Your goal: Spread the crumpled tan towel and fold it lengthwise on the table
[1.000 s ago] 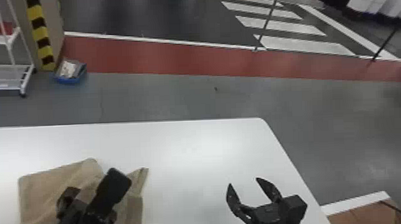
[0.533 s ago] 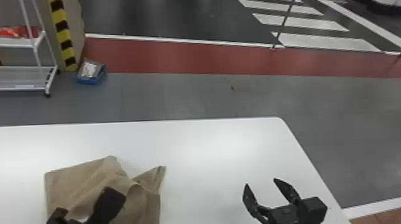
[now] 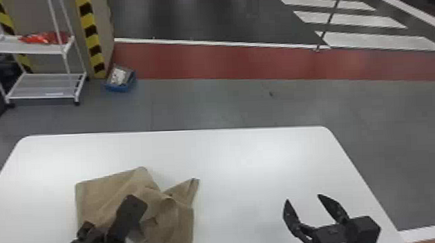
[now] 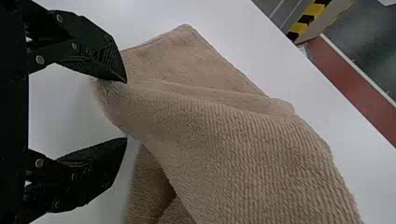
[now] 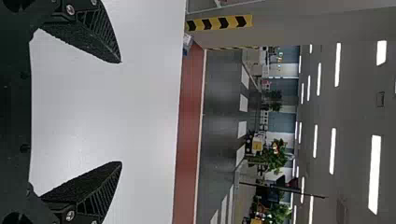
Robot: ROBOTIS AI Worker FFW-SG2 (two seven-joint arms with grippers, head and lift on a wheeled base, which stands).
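The tan towel (image 3: pixel 102 197) lay crumpled on the left part of the white worktop (image 3: pixel 256 170). One flatter panel was spread toward the worktop's left side, while the rest was bunched into folds, with a pointed corner (image 3: pixel 192 187) jutting out toward the middle. That uneven lie suggested a cloth that needed opening out before any lengthwise fold could be made; the doubled layers probably hid edges that had to be found first.

The left hand (image 4: pixel 125 109) was likely set at the towel to pick out a layer and draw it open. Its fingers stood well apart, one with its tip right at the cloth and the other beside a raised, rounded fold. Nothing was pinched between them. In the head view it came in from the bottom edge, over the near part of the towel, its fingers pointing forward. Closing there might have caught two layers at once, which would have tugged the whole bundle instead of spreading it.

The right hand (image 3: pixel 303 198) was poised above the worktop's right side, well apart from the towel, its fingers wide open and holding nothing. It pointed forward too, seemingly left free to take a second corner once one was lifted.
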